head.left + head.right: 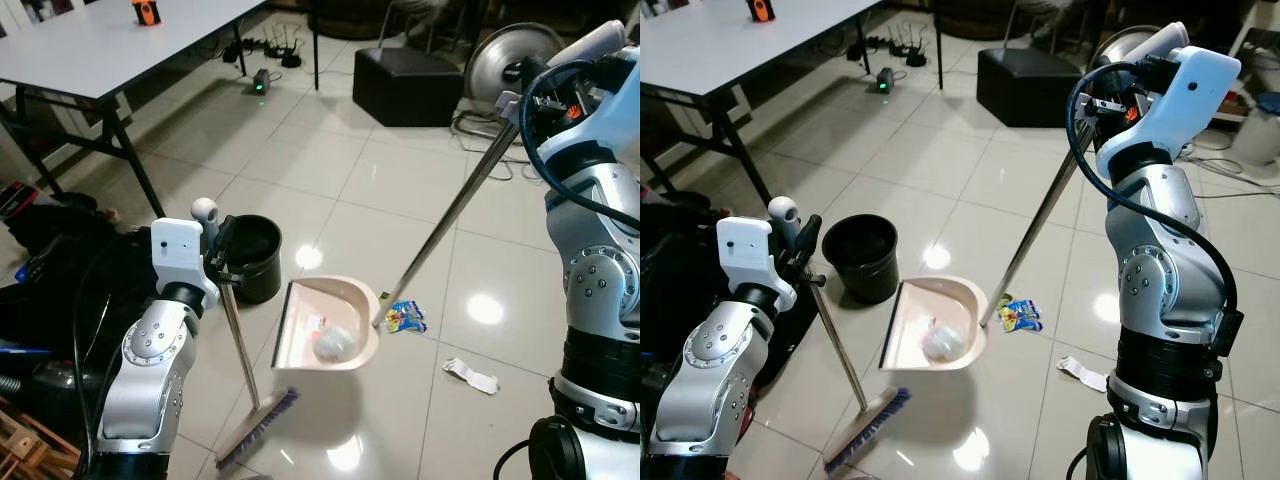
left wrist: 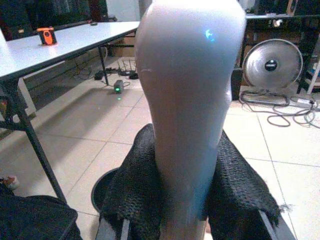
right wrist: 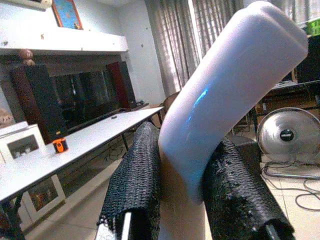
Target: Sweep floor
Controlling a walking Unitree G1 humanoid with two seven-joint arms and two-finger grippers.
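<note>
On the glossy tiled floor (image 1: pixel 330 180) the left gripper (image 1: pixel 222 262) is clamped on the top of the broom handle (image 1: pixel 240 345), its fingers (image 2: pixel 132 200) pressed against both sides of the pale grip in the left wrist view; the handle slants down to the broom head (image 1: pixel 257 428), whose bristles rest on the tiles just in front of the robot; the right gripper (image 1: pixel 1102 100), raised high on the right, holds the pale grip of the dustpan's long metal pole (image 1: pixel 450 215), with a finger (image 3: pixel 135 185) on each side of the grip in the right wrist view; the pole runs down and to the left to the pink dustpan (image 1: pixel 325 325), which is held up off the floor between the two arms; a crumpled whitish wad (image 1: pixel 333 343) lies inside the pan; a colourful wrapper (image 1: pixel 405 318) lies on the tiles just beside the pan, by the foot of the pole; a white scrap of paper (image 1: pixel 470 374) lies farther right, apart from the pan; a black bucket (image 1: pixel 253 258) stands just beside the pan on its left; a white table (image 1: pixel 120 45) with an orange object (image 1: pixel 146 11) on it stands at the back left, a black box (image 1: pixel 408 85) and a floor fan (image 1: pixel 508 62) at the back right.
</note>
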